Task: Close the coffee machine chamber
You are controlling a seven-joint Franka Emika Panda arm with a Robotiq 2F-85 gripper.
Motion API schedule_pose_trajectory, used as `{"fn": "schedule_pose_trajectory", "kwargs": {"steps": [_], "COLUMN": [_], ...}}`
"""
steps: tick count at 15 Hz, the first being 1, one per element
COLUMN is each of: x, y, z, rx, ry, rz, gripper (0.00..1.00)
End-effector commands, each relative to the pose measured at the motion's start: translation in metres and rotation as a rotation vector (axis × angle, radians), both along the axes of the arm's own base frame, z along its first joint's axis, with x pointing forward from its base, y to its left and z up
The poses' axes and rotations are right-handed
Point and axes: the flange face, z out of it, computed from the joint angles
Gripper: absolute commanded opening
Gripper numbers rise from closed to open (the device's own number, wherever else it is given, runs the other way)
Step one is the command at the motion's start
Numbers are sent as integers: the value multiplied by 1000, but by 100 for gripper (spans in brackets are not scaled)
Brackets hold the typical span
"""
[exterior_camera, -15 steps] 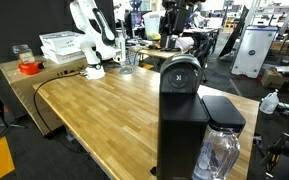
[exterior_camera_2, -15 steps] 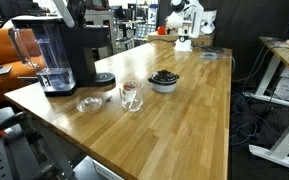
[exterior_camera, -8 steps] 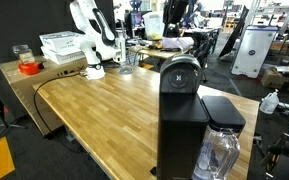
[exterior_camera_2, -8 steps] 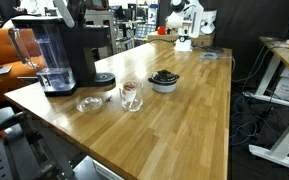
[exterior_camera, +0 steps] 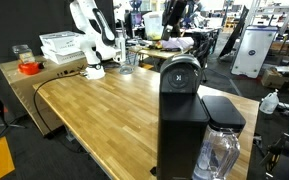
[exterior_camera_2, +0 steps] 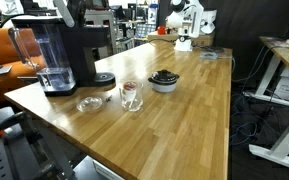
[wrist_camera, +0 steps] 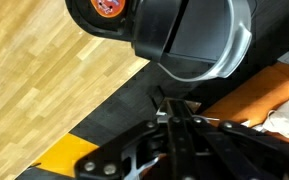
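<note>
The coffee machine (exterior_camera: 182, 125) is a tall matte-black box at the near end of the wooden table, with a clear water tank (exterior_camera: 222, 152) at its side. Its raised lid, the rounded black head with a silver-ringed emblem, sits on top. In the wrist view the open lid appears as a rounded black shape with a silver rim, just beyond my gripper (wrist_camera: 179, 118). The gripper is shut, fingers pressed together with nothing between them, and apart from the head. In an exterior view the coffee machine (exterior_camera_2: 82, 50) stands at the left; the gripper itself is not visible there.
A glass cup (exterior_camera_2: 131, 95), a dark bowl (exterior_camera_2: 164, 80) and a small glass dish (exterior_camera_2: 88, 103) stand near the machine. Another white arm (exterior_camera: 89, 40) sits at the table's far end beside white trays (exterior_camera: 61, 45). An orange seat (wrist_camera: 269, 95) lies past the table edge.
The machine and the things on the table stand as before in both exterior views. Only my gripper behind the machine's head has shifted.
</note>
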Motion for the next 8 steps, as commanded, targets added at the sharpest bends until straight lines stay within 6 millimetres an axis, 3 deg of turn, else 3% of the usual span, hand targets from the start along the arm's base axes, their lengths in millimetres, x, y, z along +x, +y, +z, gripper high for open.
{"fn": "schedule_pose_trajectory", "kwargs": {"steps": [1, 8], "x": [-10, -34], "y": [0, 20], "z": [2, 27], "rx": [42, 32], "ry": [20, 9], "rz": [8, 70], "gripper": [0, 0]}}
